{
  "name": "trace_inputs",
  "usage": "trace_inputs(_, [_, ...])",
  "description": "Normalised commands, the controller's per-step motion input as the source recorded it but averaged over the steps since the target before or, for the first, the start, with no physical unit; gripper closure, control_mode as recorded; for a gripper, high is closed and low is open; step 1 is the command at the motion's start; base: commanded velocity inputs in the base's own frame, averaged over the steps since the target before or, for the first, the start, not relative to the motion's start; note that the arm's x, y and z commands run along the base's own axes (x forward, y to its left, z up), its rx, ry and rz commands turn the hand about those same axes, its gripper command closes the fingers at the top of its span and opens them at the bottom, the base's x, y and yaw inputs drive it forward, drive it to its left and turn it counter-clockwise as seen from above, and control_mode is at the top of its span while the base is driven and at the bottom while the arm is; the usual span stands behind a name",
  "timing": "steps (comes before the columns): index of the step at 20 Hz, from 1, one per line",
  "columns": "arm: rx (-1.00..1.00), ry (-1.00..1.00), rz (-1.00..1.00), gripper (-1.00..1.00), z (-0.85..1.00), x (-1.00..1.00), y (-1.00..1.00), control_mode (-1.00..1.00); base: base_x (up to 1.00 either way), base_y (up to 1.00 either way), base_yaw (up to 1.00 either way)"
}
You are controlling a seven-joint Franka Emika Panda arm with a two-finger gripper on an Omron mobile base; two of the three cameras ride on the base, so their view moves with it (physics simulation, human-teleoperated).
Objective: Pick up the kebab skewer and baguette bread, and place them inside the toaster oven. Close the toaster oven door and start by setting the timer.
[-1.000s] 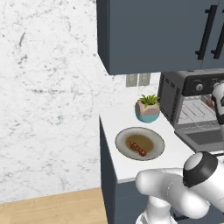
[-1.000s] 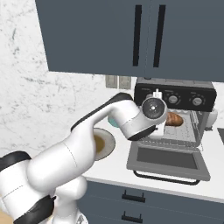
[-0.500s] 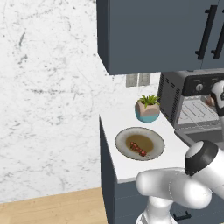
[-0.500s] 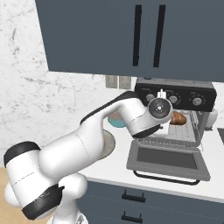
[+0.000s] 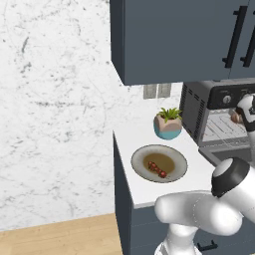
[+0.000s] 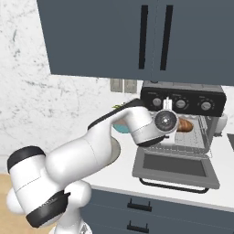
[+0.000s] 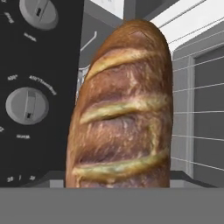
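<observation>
Your arm has carried the baguette bread rightward into the toaster oven; the gripper stays clamped on the loaf, skewer on the plate.

The black knob panel of the dark grey boxy toaster oven carries small pale markings around the round grey middle knob. Two near its top look like "400" and "450", but blur makes this uncertain. Other marks beside the knobs are too blurred to read. No other legible text in the base views.
</observation>
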Motion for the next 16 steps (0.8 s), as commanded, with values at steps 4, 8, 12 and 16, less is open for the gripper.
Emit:
trace_inputs(4, [0.00, -0.01, 0.00, 1.00, -0.08, 0.08, -0.02, -1.00, 0.00, 0.00, 0.00])
trace_inputs(8, [0.00, 0.00, 0.00, 1.00, 0.00, 0.15, -0.06, -1.00, 0.00, 0.00, 0.00])
trace_inputs(12, [0.00, 0.00, 0.00, 1.00, 0.00, 0.13, -0.02, -1.00, 0.00, 0.00, 0.00])
trace_inputs(16, [0.00, 0.00, 0.00, 1.00, 0.00, 0.01, 0.00, -1.00, 0.00, 0.00, 0.00])
